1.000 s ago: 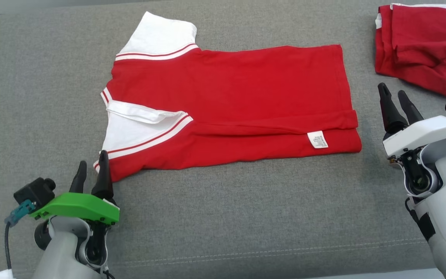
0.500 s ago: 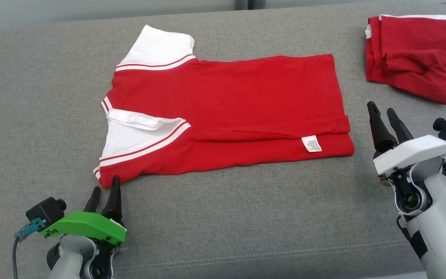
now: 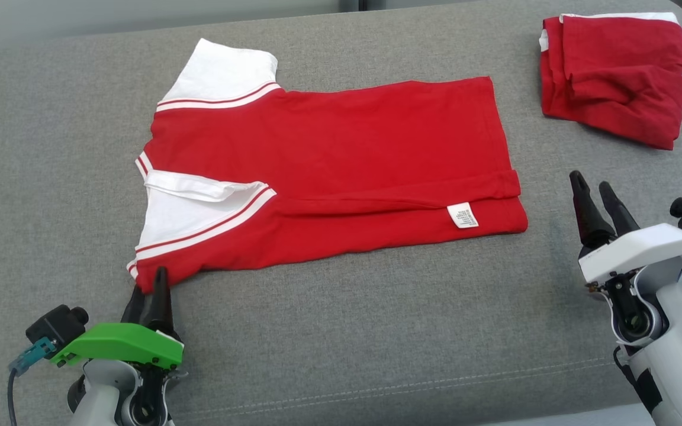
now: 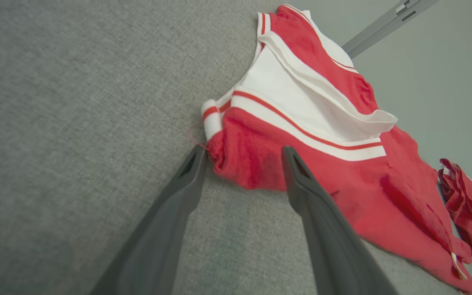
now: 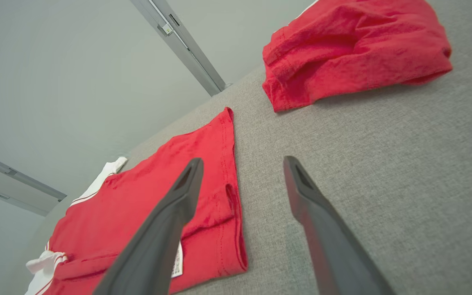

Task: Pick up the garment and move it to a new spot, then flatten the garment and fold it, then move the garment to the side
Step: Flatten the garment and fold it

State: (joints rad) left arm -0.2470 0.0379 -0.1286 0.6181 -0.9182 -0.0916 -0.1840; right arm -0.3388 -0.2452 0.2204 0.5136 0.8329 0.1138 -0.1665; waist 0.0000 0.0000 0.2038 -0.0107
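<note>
Garment is lying lengthwise across the bench | left tool, spread, is straddling its near-left corner | right tool, spread, is hovering farther off

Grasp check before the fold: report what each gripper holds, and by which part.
Nothing is held. The left gripper stands open around the garment's near sleeve-side corner; the right gripper is open, clear of it.

The grey fabric-covered surface, with a stitched seam along its near edge, stood before a plain pale wall crossed by metal rails.
</note>
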